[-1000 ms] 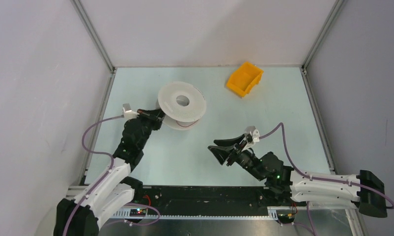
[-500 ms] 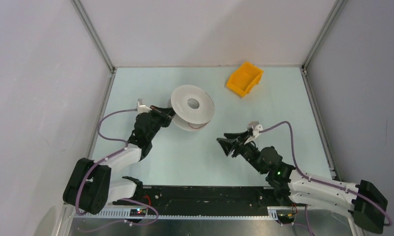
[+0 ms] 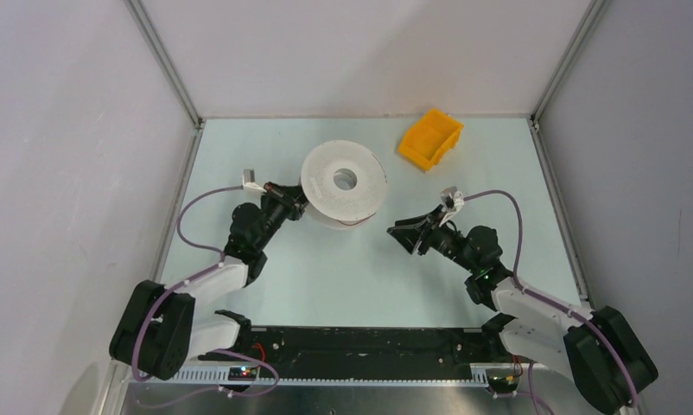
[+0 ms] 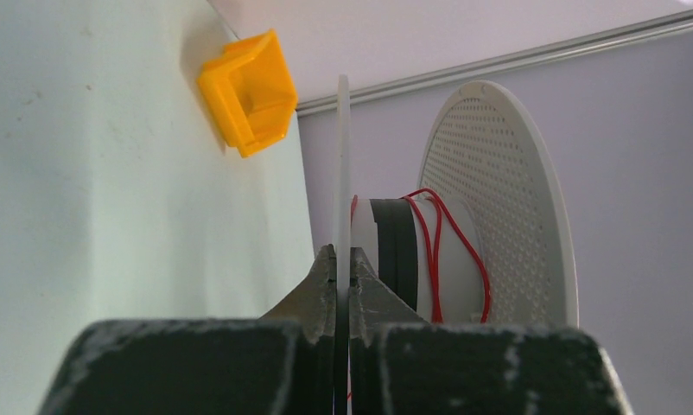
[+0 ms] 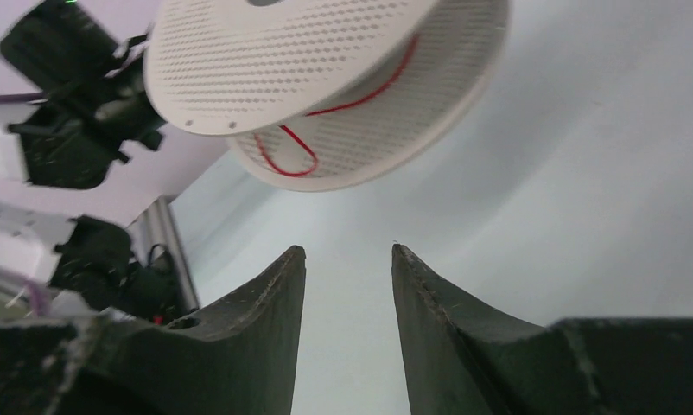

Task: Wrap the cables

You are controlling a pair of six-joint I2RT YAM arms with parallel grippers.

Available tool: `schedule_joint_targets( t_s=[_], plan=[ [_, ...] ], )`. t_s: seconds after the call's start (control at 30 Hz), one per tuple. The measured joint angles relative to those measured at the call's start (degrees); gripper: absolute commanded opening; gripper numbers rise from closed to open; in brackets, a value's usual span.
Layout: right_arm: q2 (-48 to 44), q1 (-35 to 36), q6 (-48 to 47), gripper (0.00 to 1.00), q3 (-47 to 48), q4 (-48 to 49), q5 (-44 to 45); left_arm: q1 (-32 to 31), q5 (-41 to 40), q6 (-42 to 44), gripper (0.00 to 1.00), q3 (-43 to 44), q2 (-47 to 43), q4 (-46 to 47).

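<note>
Two wrist views show red cables (image 4: 435, 251) on spool (image 3: 343, 183), faint overhead, left gripper (image 4: 343, 264) pinching flange (image 4: 343, 156), right gripper (image 5: 347, 259) fingers (image 5: 265, 333) apart.

Showing as cables (image 4: 435, 251) of hair-thin red wire, winding in a few loose turns around the hub of a white perforated spool (image 4: 499, 164), between its two discs. Not lying snug: drooping away from the hub in one slack loop inside the gap. Sitting left of centre and toward the far side, barely showing from above as a red fleck at the spool's near rim.
</note>
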Motion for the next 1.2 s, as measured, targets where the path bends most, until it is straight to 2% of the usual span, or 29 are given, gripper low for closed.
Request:
schedule_joint_targets(
  t_s=[0.17,0.47,0.53,0.77,1.03,1.2],
  plan=[
    [5.35,0.00,1.90,0.42,0.85,8.81,-7.06,-0.48,1.18,-1.46,0.00,-1.33,-2.32,0.63],
    [8.96,0.94,3.67,0.37,4.22,17.42,-10.71,-1.79,1.97,-2.84,0.00,-1.51,-4.02,1.51],
    [9.35,1.42,3.65,0.32,4.61,18.05,-10.78,-2.10,1.99,-3.06,0.00,-1.51,-4.09,1.68],
    [13.18,3.10,4.33,0.00,7.45,18.45,-9.57,-2.75,1.99,-3.67,0.00,-1.51,-4.09,1.81],
    [18.80,5.79,7.45,0.00,9.16,21.38,-4.90,-3.56,1.53,-3.82,0.00,-1.51,-4.09,3.39],
    [21.53,7.21,10.97,0.00,9.53,24.26,1.18,-3.98,0.63,-3.82,0.00,-1.51,-4.09,4.13]
  ],
)
